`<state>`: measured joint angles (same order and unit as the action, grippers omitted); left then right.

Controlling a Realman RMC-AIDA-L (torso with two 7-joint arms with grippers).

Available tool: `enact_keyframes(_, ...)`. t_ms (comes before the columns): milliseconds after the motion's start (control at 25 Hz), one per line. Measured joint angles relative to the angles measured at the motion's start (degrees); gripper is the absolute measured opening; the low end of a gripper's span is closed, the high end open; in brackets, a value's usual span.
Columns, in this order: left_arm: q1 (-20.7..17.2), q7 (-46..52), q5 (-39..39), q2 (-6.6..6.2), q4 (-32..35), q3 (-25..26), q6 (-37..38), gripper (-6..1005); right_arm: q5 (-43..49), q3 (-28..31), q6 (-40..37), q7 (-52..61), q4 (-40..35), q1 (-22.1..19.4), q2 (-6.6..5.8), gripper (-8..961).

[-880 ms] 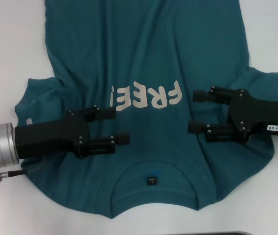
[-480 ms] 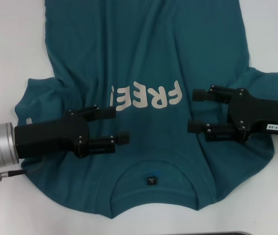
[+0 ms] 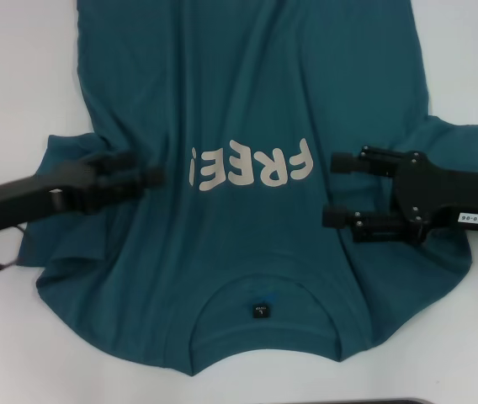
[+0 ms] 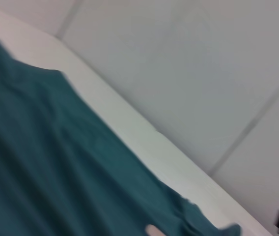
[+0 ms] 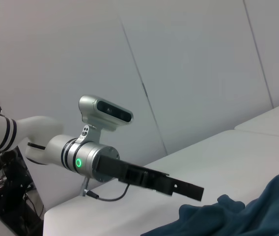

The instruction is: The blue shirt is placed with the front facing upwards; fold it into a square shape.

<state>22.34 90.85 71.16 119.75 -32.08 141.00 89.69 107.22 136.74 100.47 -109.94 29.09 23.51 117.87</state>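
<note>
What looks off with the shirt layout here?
The dark teal-blue cotton T-shirt isn't flat: its sleeve under the left gripper is bunched and creased, and folds run by the right gripper, which hovers open.

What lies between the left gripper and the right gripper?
In the head view, the blue shirt fills that stretch: its chest with the white letters FREE lies between the left gripper and the right gripper.
</note>
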Motion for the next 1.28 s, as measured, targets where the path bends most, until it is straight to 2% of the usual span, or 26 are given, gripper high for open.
enact_keyframes(160,-1.34,4.81,-0.07,-1.77,-0.33,2.46,-0.78,872,-0.01,0.25,-0.07,0.0,0.0,0.06,0.14,910)
enact_keyframes(320,-2.84,8.02,-0.09,-3.1,-0.56,2.58,-2.44,872,-0.05,0.63,-0.16,0.0,0.0,0.1,0.23,909)
enact_keyframes(600,-5.0,9.23,-0.13,-4.7,-0.61,2.62,-5.57,872,-0.09,0.94,-0.19,0.0,0.0,0.29,0.35,909)
enact_keyframes(800,-5.88,9.23,-0.56,-5.2,-0.61,2.62,-8.42,872,-0.22,0.94,-0.19,0.0,0.0,0.38,0.42,908)
enact_keyframes(1280,-5.41,9.34,-3.89,-4.99,-0.29,2.27,-12.39,873,-0.53,0.9,-0.13,0.46,0.0,0.49,0.32,907)
